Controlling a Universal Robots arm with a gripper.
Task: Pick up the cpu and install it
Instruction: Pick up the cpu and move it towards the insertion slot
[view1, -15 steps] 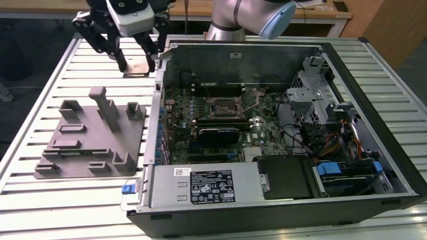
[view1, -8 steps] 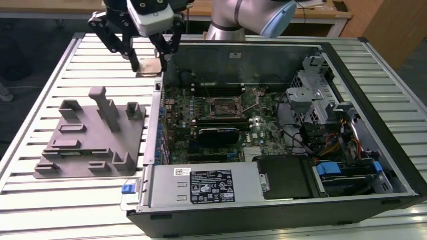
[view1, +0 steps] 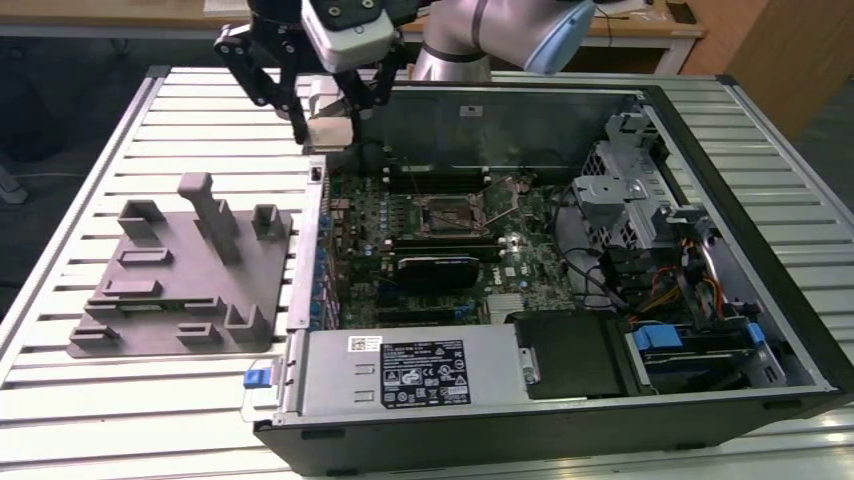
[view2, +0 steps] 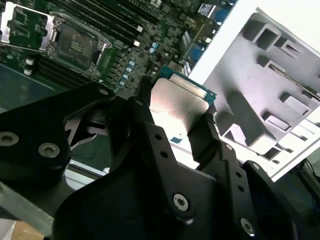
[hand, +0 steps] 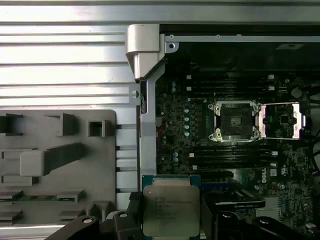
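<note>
End effector (hand: 171, 217) is closed on the cpu (hand: 171, 210), one finger on each of two opposite edges, lid facing the first wrist view. The cpu hangs in the air over the side wall of the pc case (view1: 694, 150), between the grey holder tray (view1: 180, 270) and the motherboard, well apart from the socket (hand: 235, 121), whose load plate (hand: 281, 120) is flipped open.

Handling, my read: light, thin and stiff. The metal lid is smooth, so it's slippery. The underside contacts are fragile, so grip by the edges only and don't squeeze the faces.

Hidden: cpu underside, the finger-to-edge contact behind the linkages in the second wrist view. Orientation marks and socket pins are too small to tell.
</note>
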